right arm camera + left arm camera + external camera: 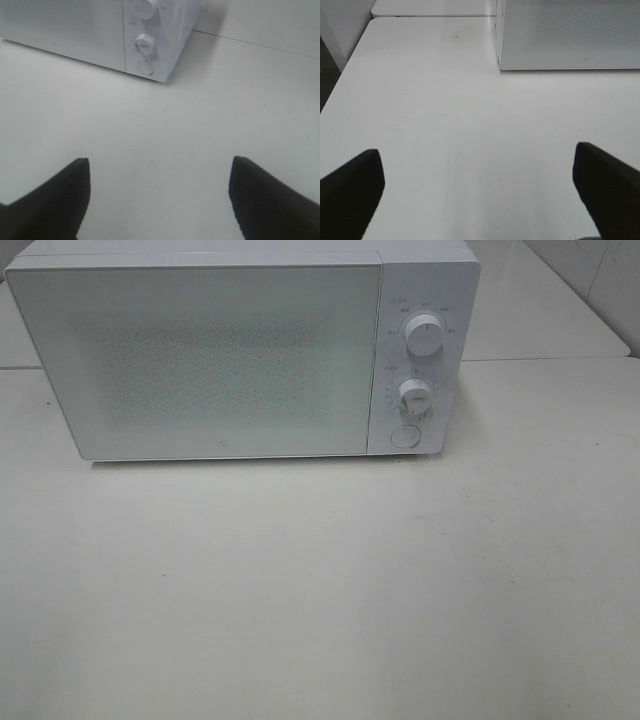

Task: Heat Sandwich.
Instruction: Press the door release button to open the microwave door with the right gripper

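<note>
The sandwich is out of view in every frame. A white microwave (200, 355) stands at the back of the table with its door shut; two knobs (424, 335) and a round button (404, 435) sit on its right panel. The left wrist view shows my left gripper (477, 187) open over bare table, with the microwave's lower left corner (570, 40) ahead. My right gripper (157, 192) is open too, above bare table, facing the microwave's control panel (145, 45). Neither gripper shows in the exterior high view.
The white table (320, 580) spreads in front of the microwave. A second table (540, 310) adjoins behind, with a seam between them. The table's left edge (350, 75) drops off beside my left gripper.
</note>
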`<action>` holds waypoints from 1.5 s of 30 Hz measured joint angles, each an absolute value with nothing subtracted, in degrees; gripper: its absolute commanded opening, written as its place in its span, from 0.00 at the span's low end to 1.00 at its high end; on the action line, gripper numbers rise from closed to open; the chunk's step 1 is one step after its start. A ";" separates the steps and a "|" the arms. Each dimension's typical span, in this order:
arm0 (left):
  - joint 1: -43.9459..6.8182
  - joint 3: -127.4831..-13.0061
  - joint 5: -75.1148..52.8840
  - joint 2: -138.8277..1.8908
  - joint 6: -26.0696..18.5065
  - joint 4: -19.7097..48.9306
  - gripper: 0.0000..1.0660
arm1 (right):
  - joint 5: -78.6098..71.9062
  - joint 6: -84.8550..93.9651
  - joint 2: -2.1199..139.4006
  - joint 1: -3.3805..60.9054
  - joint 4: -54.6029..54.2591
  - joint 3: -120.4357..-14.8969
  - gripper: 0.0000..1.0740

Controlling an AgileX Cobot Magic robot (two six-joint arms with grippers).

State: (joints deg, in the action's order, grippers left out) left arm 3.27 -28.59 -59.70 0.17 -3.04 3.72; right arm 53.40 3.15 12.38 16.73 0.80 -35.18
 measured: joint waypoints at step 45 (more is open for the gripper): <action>3.27 -28.59 -59.70 0.17 -3.04 3.72 0.91 | 53.17 3.09 4.81 2.64 -0.97 -31.91 0.69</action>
State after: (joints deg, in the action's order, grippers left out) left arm 3.27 -28.59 -59.70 0.17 -3.04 3.72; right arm 53.17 3.09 4.81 2.64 -0.97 -31.91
